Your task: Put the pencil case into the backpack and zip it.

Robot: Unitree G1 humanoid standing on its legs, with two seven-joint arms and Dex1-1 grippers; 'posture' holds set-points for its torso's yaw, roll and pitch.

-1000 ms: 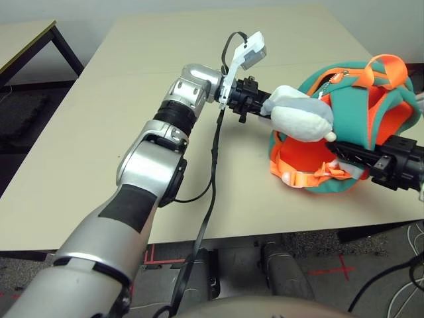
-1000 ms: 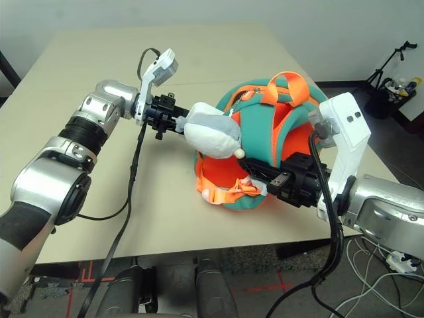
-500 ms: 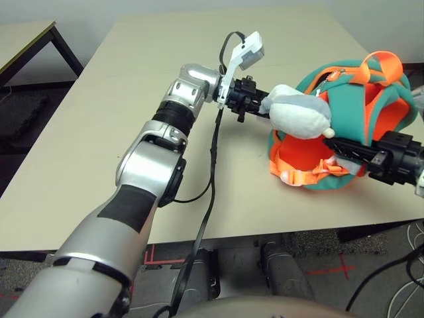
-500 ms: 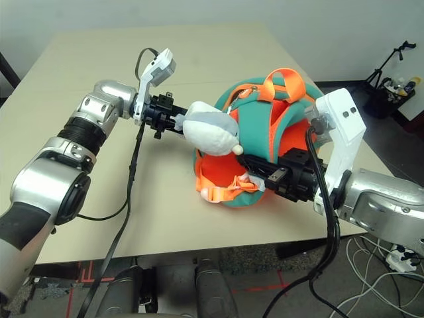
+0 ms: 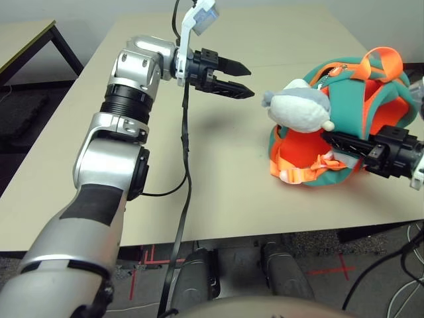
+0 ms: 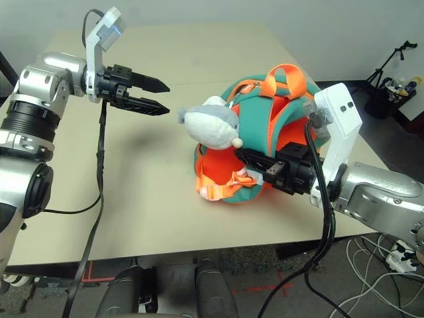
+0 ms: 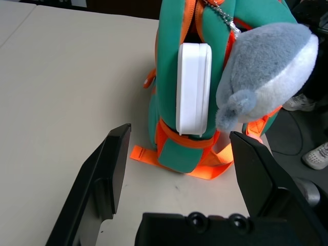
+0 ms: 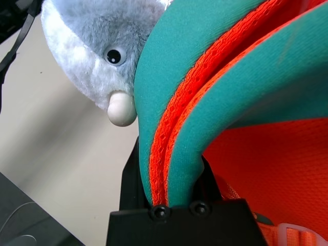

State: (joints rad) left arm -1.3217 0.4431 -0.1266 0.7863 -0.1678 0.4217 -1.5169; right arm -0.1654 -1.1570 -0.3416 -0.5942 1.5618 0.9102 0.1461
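"Look, the left gripper [image 5: 252,82] has moved away from the shark toy [image 5: 301,108]! It went to the left and a bit to the far side."

"Is it holding something?"

"No. Its two fingers are wide open, with just air between them. It was right up against the shark before."

"What about the right gripper [image 8: 169,169]?"

"That one is holding on to the backpack [image 6: 255,129]. A green strap with bright orange edges [image 8: 177,118] is squeezed between its fingers."

"Where is the backpack?"

"On the right part of the table [image 5: 218,179]. It's green and orange, with an orange loop [image 6: 286,81] on its far side and an orange buckle strap [image 6: 222,191] on its near side."

"And the shark?"

"It's at the backpack's left side, grey on top and white below. A little bead chain [image 7: 219,11] is just beside it."

"So where's the pencil case [image 7: 193,88]?"

"It's white, with round corners, at the backpack's left side. It shows outside, against the green, next to a dark gap by the zip. I can't tell how much is tucked in."
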